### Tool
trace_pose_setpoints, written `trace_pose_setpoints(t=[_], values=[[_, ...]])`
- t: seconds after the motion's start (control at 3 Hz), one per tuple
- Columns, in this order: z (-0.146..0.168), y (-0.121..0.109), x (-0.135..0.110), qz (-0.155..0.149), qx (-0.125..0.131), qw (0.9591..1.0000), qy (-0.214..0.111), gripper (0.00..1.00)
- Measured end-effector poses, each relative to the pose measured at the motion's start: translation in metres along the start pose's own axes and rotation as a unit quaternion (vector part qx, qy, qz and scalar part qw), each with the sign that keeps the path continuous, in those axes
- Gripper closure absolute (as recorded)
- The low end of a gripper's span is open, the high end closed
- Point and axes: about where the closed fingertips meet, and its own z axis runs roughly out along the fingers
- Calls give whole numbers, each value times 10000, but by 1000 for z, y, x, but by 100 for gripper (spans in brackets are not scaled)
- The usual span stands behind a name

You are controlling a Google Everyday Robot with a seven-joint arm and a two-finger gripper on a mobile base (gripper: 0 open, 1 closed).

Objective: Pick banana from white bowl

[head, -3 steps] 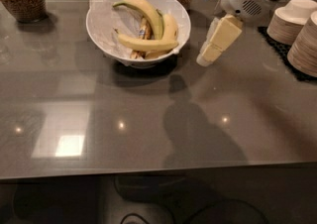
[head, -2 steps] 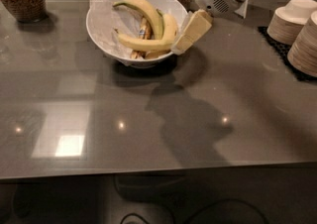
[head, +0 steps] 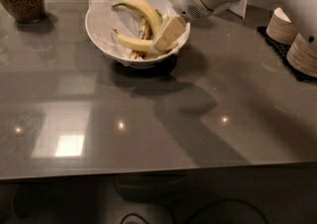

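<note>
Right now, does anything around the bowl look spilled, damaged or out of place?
Nothing stands out. The white bowl sits upright on the table, bananas inside on its paper lining; the gripper is over its right rim.

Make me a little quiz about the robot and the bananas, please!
1. True or false: the robot's hand is over the right part of the white bowl.
2. What lies right next to the hand, inside the bowl? A) a banana B) an apple C) a spoon
3. Fill in the word: the stacked paper bowls stand at the picture's ___ edge.
Key: 1 true; 2 A; 3 right.
</note>
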Motion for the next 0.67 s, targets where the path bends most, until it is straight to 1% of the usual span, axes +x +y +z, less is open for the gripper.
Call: trace_pose_setpoints(t=[0.33, 0.67], values=[[15, -3, -3, -74, -19, 9999, -91, 19], [27, 0, -5, -103, -124, 9998, -132, 42]])
